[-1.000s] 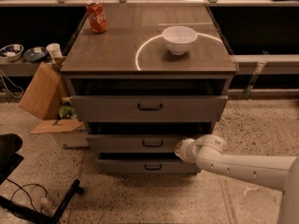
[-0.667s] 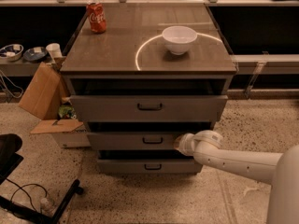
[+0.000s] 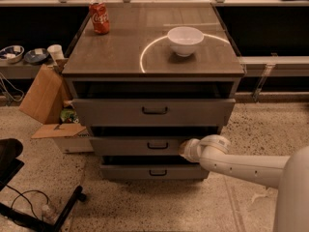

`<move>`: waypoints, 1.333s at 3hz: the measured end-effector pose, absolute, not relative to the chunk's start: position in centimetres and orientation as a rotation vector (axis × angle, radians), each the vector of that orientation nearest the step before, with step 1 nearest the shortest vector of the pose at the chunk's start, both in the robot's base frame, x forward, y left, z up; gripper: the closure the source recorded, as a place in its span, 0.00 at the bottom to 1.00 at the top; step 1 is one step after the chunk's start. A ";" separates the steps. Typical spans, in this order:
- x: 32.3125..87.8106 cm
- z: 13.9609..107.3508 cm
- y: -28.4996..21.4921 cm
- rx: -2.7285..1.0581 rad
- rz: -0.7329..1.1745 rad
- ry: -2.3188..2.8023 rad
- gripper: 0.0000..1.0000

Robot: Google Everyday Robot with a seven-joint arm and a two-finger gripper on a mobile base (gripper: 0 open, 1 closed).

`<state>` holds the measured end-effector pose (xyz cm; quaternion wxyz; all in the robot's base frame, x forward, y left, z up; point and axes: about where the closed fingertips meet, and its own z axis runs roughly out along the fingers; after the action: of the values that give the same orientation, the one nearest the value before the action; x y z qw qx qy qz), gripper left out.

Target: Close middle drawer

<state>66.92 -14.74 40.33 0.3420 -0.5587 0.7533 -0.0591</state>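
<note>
Gripper (image 3: 185, 150) apparently pressed against middle drawer (image 3: 120, 146) front (right of handle (image 3: 158, 145)) to push it shut; grip state indiscernible.

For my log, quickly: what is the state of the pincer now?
Pincer: at the front of the middle drawer, on its right side; open or closed cannot be told.

A white gripper (image 3: 185, 150) is sitting at the grey middle drawer (image 3: 128, 146) front, right of its dark handle (image 3: 158, 145). A red can (image 3: 100, 17) and white bowl (image 3: 185, 40) are standing on the grey-brown cabinet top (image 3: 120, 50). Speckled beige floor (image 3: 145, 204) is showing nearest.
</note>
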 end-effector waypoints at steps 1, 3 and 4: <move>65.0 41.8 -14.9 -1.527 -0.148 1.934 1.00; 52.4 49.2 -18.9 -1.878 -0.252 1.939 1.00; 45.1 52.6 -25.1 -1.910 -0.317 2.075 1.00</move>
<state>45.11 -25.13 52.58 0.1514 -0.6653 0.7227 -0.1104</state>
